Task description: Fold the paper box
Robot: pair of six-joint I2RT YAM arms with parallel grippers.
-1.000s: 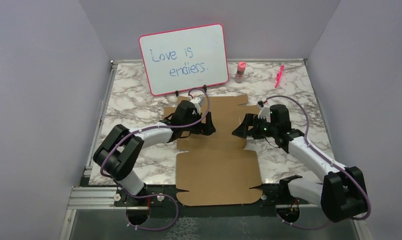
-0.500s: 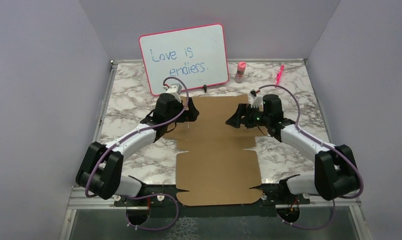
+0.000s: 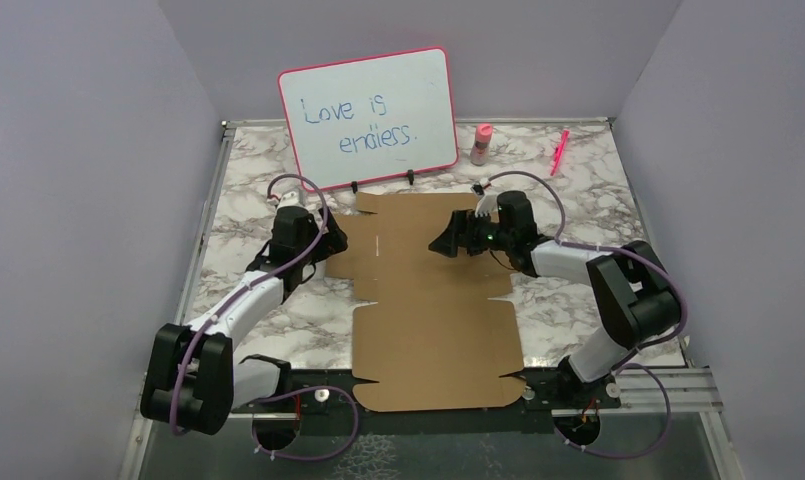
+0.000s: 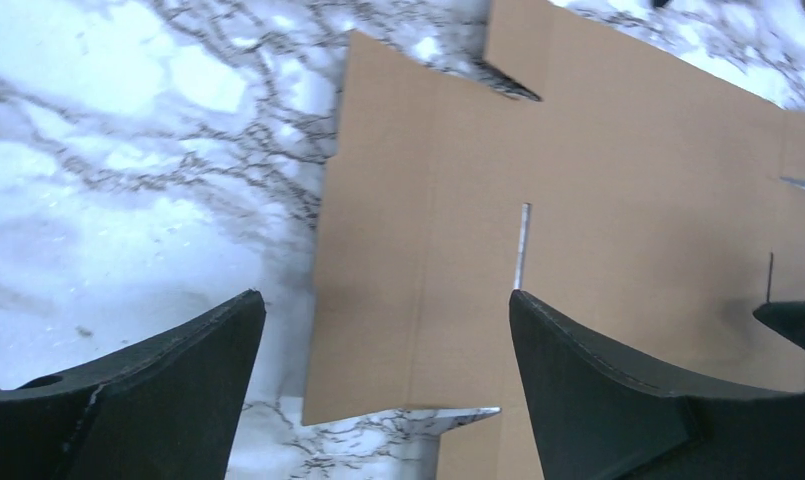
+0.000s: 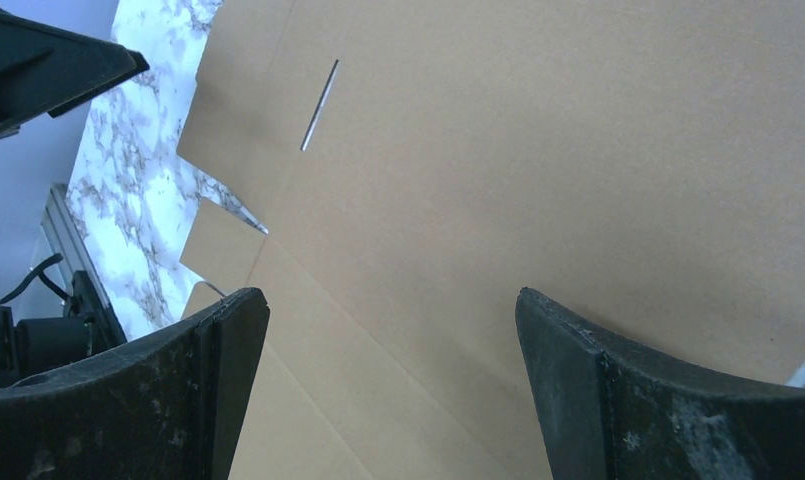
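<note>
The paper box is a flat brown die-cut cardboard sheet lying on the marble table, from below the whiteboard to the near edge. My left gripper is open and empty at the sheet's far left flap; that flap with a thin slot shows between its fingers. My right gripper is open and empty, low over the sheet's far right part; only cardboard shows between its fingers.
A pink-framed whiteboard reading "Love is endless" stands at the back. A pink bottle and a pink marker lie at the back right. Grey walls close both sides. Metal rails run along the near edge.
My left gripper has drawn back leftward off the sheet's middle to its left flap edge. My right gripper has moved left and farther back over the sheet. The sheet lies flat as before.
</note>
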